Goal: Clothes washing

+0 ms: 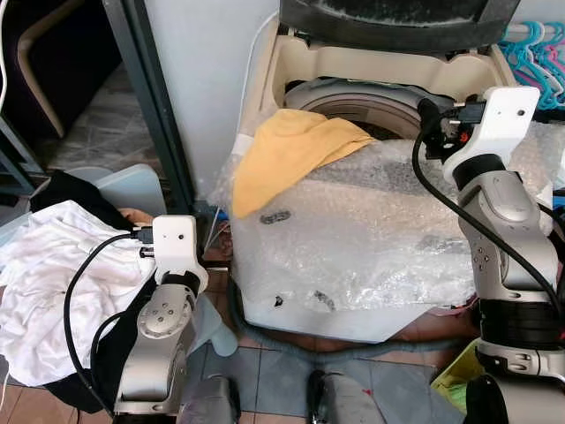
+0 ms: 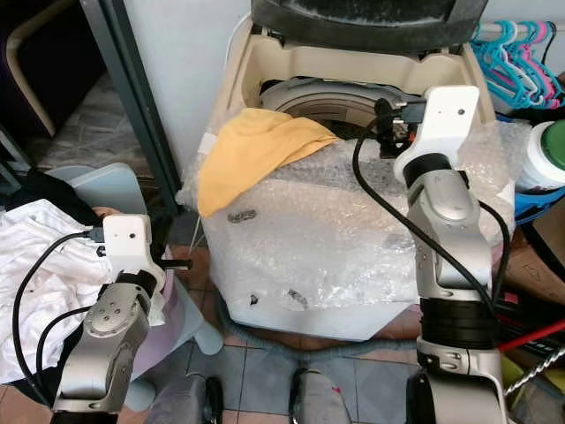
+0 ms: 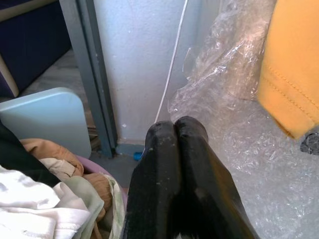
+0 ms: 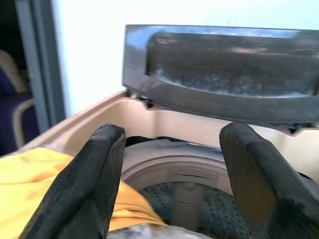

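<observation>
The right gripper hung with fingers spread over the washer's round drum. A soft yellow cloth draped the crinkly bubble-wrapped rim at 10 o'clock. The left gripper, clenched empty, sat near rumpled white laundry.

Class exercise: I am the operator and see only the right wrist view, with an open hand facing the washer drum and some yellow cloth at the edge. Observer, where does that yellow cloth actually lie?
Observer: The yellow cloth is draped over the front rim of the cream top-loading washing machine, hanging onto the clear bubble wrap covering its front.
Operator: Where is the other hand?
Observer: The left hand is low beside the machine, fingers shut, empty.
Operator: Is more laundry waiting?
Observer: Yes, a pile of white clothes sits on the robot's left, by the left arm.
Operator: Is my right hand touching the cloth?
Observer: No, it hovers open over the drum opening, apart from the cloth.
</observation>
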`<state>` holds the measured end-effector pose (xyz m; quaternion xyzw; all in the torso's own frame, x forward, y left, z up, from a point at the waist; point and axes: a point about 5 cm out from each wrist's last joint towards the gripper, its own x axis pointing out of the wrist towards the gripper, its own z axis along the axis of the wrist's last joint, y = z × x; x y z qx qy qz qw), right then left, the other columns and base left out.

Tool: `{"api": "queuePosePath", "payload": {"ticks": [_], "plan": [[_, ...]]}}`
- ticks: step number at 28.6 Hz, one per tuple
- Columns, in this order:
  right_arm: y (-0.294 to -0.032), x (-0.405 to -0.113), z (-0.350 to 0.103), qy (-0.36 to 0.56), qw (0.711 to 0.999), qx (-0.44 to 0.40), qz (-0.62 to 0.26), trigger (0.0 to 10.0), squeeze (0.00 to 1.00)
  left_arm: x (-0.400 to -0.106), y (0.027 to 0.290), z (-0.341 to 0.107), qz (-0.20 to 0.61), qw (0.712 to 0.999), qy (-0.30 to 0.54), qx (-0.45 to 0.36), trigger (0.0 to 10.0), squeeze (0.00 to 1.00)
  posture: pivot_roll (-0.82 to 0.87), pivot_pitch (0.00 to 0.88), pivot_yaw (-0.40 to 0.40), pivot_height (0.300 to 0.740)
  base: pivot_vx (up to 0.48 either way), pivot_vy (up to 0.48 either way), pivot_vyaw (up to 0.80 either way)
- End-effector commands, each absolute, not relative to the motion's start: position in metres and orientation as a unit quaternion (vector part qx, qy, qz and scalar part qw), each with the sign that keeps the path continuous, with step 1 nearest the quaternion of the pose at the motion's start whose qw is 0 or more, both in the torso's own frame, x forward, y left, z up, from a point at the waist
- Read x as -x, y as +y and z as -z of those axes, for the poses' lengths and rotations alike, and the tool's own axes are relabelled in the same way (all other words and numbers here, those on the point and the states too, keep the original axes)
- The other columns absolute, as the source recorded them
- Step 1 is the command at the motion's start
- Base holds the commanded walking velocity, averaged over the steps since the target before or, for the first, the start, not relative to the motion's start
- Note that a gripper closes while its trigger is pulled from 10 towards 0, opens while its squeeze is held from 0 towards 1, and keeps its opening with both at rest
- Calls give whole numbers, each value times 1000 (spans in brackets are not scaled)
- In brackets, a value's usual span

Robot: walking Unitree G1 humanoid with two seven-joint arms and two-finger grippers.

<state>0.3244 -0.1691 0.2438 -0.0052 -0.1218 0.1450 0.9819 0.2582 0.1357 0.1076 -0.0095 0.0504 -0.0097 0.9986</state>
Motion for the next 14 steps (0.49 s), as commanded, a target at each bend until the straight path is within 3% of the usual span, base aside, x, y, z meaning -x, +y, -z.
{"api": "queuePosePath", "payload": {"ticks": [1, 7, 9, 11, 14], "plan": [[-156, -319, -244, -114, 973, -2, -203, 10000, 0, -258, 135, -106, 12, 998, 57, 9, 10000, 0, -4, 116, -6, 728, 0, 0, 0], [-123, -293, -226, -77, 929, -15, -362, 10000, 0, -258, 135, -106, 6, 998, 54, 8, 10000, 0, 2, 114, -9, 728, 0, 0, 0], [-106, -284, -208, -36, 909, 34, -413, 10000, 0, -259, 135, -106, 8, 998, 57, 10, 10000, 0, -1, 114, -6, 728, 0, 0, 0], [-99, -288, -194, -22, 906, 95, -411, 10000, 0, -259, 133, -106, 16, 998, 57, 9, 10000, 0, -3, 114, -3, 728, 0, 0, 0], [-85, -296, -187, -21, 906, 99, -410, 10000, 0, -261, 131, -106, 22, 998, 57, 9, 10000, 0, -3, 112, 1, 728, 0, 0, 0]]}}
